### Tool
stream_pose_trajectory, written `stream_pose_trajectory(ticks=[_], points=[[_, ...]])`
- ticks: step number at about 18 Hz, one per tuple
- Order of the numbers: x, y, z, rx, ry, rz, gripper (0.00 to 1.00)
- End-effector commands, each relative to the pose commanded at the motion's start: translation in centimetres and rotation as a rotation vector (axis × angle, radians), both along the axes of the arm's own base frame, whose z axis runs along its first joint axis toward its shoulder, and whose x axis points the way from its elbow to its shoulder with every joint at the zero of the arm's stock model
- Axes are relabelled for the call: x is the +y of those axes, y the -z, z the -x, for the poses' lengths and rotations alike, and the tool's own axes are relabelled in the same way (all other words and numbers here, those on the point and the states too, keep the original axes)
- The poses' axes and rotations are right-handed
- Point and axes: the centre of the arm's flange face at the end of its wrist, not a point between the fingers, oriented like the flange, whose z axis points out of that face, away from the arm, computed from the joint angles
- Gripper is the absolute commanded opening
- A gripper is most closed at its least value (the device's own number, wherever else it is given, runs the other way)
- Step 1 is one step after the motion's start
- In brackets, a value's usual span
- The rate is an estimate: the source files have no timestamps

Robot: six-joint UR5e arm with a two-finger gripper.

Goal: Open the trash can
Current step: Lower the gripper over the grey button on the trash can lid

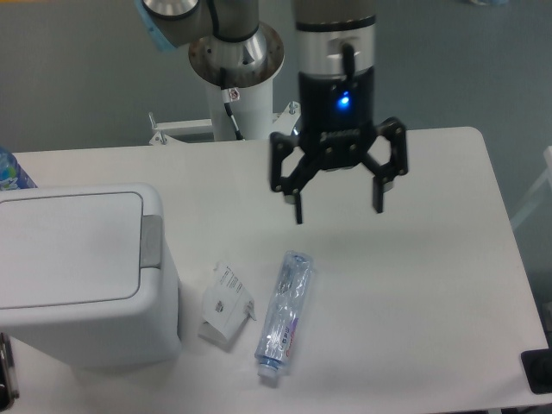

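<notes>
The trash can (78,276) is a large boxy white bin at the left of the table. Its flat lid (69,246) is shut, and a grey push-button tab (151,241) sits on the lid's right edge. My gripper (338,205) hangs above the middle of the table, well to the right of the can. Its black fingers are spread wide and hold nothing.
A clear plastic bottle (285,316) lies on its side in front of the gripper. A small white paper carton (226,304) lies between the bottle and the can. The arm's white base (241,78) stands behind the table's far edge. A blue object (10,171) shows at the far left.
</notes>
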Motion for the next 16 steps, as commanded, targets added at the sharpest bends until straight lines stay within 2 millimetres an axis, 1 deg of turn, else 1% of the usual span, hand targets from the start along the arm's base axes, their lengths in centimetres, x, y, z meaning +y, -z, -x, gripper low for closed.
stream_pose_trajectory(ticks=[1, 2, 4, 6, 8, 10, 12, 15, 16], points=[[0.5, 0.9, -0.8, -0.035, -0.015, -0.002, 1.0], [0.8, 1.4, -1.2, -0.069, -0.019, -0.014, 1.0], [1.4, 1.5, -1.9, -0.147, 0.019, -0.071, 1.0], [1.6, 2.1, -2.2, -0.214, 0.005, -0.099, 1.0], [1.7, 3.4, -2.5, -0.273, 0.01, -0.112, 1.0], [1.5, 3.8, -2.3, -0.294, -0.006, -0.114, 1.0], [0.9, 4.0, -1.4, -0.335, -0.087, -0.121, 1.0], [0.6, 5.5, -1.3, -0.367, -0.115, -0.109, 1.0], [0.6, 5.6, -1.4, -0.369, -0.113, -0.108, 1.0]])
